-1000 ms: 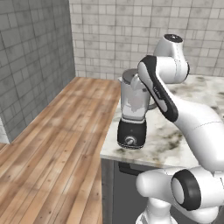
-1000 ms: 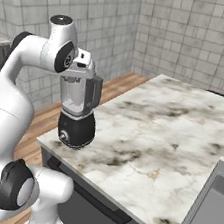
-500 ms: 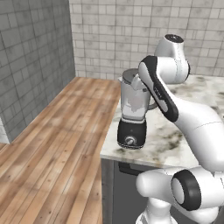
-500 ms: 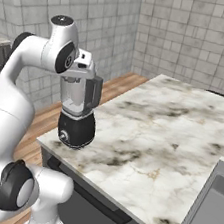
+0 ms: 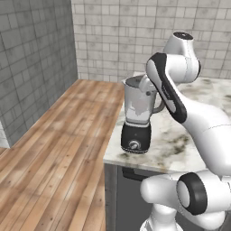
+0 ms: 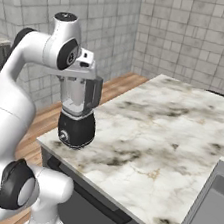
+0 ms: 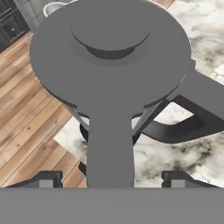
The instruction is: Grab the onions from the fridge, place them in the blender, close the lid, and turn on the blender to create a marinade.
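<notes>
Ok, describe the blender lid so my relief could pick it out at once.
Find the marble counter; at its corner nearest the wood floor stands the blender. The lid sits across the jar's mouth, a round dark grey disc with a raised centre knob, unlike the clear jar and black base below.

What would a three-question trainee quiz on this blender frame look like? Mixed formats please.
1. True or false: the blender stands near the corner of the marble counter.
2. In the hand view, the lid is: A) on the floor, B) over the jar's mouth, C) in the sink.
3. Fill in: the gripper hangs ___ the blender.

Key:
1. True.
2. B; whether it is fully seated cannot be told.
3. Above.
</notes>
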Motion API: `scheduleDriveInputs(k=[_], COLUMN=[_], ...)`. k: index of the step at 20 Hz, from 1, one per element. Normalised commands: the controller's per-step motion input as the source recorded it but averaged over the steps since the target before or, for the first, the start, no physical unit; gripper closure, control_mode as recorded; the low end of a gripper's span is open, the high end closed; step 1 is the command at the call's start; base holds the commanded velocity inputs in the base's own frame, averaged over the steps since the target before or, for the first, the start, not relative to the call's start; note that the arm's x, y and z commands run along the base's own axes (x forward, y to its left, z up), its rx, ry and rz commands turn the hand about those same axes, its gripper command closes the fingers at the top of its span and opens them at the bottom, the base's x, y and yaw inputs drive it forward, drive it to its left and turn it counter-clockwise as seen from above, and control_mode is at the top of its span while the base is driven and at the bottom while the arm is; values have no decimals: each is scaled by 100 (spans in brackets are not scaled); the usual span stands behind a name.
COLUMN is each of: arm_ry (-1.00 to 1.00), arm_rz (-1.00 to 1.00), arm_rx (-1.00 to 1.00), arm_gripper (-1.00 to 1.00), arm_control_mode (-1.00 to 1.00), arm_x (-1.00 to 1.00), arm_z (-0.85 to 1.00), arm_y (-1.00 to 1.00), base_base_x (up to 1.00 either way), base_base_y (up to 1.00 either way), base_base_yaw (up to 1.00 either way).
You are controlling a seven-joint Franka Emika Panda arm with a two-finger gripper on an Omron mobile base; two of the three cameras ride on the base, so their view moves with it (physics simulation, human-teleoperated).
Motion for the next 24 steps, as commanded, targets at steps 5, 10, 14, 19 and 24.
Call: scheduleDriveInputs(k=[5,10,14,19,24], arm_ry=[1,-11,-20,-20,-15], arm_rz=[0,0,-6,-14,-19], arm_rx=[0,-3,-4,-1,0], arm_gripper=[-100,-100,-100,-100,-100], arm_control_mode=[-100,-100,-100,-100,-100], arm_x=[-34,-89,-85,-37,-8], arm_z=[9,0,-16,-27,-37], arm_y=[-20,-5,5,21,39], base_base_x=[0,0,0,0,0], base_base_y=[0,0,0,0,0], base_base_yaw=[0,0,0,0,0])
